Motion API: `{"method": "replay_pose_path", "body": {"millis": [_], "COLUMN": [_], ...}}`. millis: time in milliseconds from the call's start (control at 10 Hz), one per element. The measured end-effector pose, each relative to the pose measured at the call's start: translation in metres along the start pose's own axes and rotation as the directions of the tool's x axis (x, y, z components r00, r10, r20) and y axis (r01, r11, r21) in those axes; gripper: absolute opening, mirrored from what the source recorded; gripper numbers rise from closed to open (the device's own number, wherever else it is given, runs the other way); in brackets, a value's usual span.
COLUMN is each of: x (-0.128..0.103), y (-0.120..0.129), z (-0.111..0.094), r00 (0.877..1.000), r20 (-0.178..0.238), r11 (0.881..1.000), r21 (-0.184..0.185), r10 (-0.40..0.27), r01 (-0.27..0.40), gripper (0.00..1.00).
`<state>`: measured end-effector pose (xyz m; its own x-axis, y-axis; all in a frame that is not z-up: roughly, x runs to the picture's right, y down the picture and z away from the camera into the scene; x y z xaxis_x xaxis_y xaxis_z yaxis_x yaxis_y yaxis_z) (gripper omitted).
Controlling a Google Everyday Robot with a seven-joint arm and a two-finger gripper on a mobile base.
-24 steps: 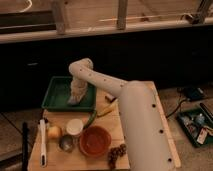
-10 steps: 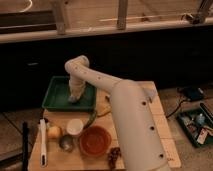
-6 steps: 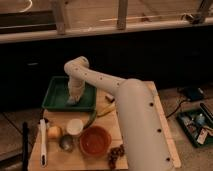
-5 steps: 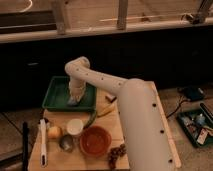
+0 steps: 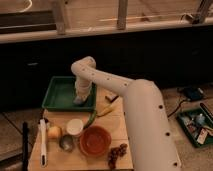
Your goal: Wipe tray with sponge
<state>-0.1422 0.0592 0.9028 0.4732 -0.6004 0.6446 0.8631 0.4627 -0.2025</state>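
Observation:
The large green tray (image 5: 59, 93) sits at the back left of the wooden table. My white arm reaches over it from the right and points down into it. My gripper (image 5: 80, 100) is low over the tray's right front part, at or near its floor. The sponge is hidden under the gripper end.
On the table (image 5: 120, 120) in front of the tray lie an orange bowl (image 5: 95, 140), a white cup (image 5: 74, 127), a small metal cup (image 5: 66, 143), a yellow fruit (image 5: 54, 132), a green pepper (image 5: 91, 118), a banana (image 5: 106, 110), grapes (image 5: 116, 152) and a white-handled tool (image 5: 43, 142). A dark teal bin of clutter (image 5: 196, 125) stands on the floor at right.
The arm has shifted slightly back and forth over the tray's right side; the gripper stays down in the tray. Nothing else has moved.

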Motion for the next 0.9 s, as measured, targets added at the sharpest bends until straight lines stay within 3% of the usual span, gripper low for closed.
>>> {"method": "replay_pose_path", "body": {"millis": [900], "x": [0.0046], "y": [-0.0042], "z": [0.0046], "r00": [1.000], "r20": [0.008], "r11": [1.000], "r21": [0.009], "r10": [0.003], "r01": [-0.003], "gripper": [0.00]}}
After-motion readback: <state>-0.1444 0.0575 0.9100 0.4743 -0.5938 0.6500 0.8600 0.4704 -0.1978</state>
